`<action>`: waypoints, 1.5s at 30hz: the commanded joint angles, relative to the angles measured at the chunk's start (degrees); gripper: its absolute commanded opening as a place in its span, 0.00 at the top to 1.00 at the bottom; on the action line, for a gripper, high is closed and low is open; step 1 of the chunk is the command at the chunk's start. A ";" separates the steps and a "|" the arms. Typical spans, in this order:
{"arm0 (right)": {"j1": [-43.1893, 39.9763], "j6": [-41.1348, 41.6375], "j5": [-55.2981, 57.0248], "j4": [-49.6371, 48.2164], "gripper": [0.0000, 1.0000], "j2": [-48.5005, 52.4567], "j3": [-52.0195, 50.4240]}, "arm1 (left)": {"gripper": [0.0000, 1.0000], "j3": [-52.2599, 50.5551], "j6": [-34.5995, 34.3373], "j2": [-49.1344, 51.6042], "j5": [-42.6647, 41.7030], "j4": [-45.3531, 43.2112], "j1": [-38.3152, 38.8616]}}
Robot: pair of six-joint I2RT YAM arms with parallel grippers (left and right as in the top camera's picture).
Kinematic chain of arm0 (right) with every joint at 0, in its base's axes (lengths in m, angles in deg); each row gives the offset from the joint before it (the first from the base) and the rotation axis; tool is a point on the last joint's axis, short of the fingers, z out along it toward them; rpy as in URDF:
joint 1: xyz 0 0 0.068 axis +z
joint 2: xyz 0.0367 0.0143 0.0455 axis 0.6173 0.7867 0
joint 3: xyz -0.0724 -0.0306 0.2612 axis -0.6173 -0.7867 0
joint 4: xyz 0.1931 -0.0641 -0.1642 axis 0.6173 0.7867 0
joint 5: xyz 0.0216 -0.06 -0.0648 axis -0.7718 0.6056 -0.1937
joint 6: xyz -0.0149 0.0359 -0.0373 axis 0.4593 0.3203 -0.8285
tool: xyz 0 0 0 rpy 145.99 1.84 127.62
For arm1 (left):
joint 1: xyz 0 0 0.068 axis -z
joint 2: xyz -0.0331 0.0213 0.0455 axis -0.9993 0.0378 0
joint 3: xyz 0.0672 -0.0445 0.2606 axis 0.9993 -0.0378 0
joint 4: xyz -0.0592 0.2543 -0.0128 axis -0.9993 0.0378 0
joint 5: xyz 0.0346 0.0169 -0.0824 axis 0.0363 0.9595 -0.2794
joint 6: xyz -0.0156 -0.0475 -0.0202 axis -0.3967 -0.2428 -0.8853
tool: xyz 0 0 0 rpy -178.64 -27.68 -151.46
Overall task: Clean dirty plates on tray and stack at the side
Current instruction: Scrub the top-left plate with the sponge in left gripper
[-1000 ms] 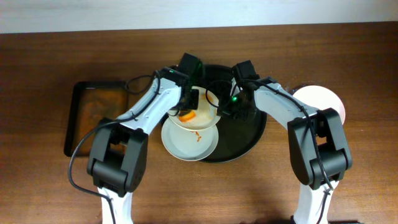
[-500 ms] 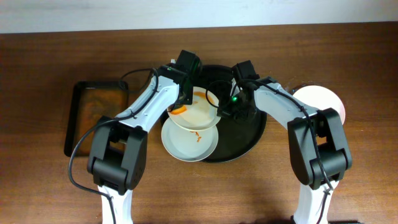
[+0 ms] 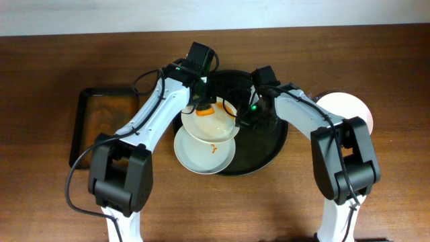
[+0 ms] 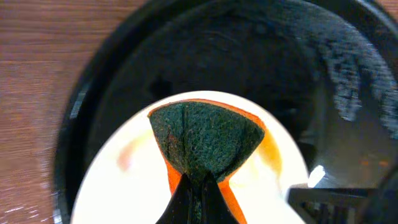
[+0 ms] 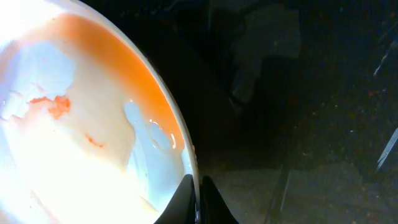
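A round black tray (image 3: pixel 269 144) holds two white plates. The upper dirty plate (image 3: pixel 213 124), smeared orange, lies tilted over a lower plate (image 3: pixel 201 156) with an orange smear. My left gripper (image 3: pixel 203 106) is shut on a sponge (image 4: pixel 205 140), green scouring face with an orange body, held just above the upper plate (image 4: pixel 130 186) at its far edge. My right gripper (image 3: pixel 243 117) is shut on that plate's right rim (image 5: pixel 186 149); the orange-stained plate face (image 5: pixel 81 137) fills the left of the right wrist view.
A brown rectangular tray (image 3: pixel 101 121) stands at the left. A clean white plate (image 3: pixel 346 107) lies on the table at the right, beside the black tray. The black tray's floor (image 5: pixel 311 124) looks wet and bare.
My left gripper has moved the sponge up and right across the upper plate, from its left edge to its far edge. The right gripper has held still on the rim.
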 commanded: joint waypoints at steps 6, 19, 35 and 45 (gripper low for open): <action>0.24 -0.79 1.66 0.83 0.96 0.61 -0.72 | 1.00 -1.16 -1.01 6.08 -7.87 -1.53 2.73; 0.24 -0.79 1.64 1.73 0.96 0.61 -0.72 | 1.00 -1.14 -0.98 8.02 13.55 -1.40 2.73; 0.24 -0.79 2.80 1.90 0.96 0.42 -0.70 | 1.00 2.95 -1.01 -0.66 16.65 7.78 0.76; 0.24 -2.78 19.26 7.06 0.96 -9.44 0.20 | 1.00 2.95 -4.02 -7.30 15.15 12.74 -1.27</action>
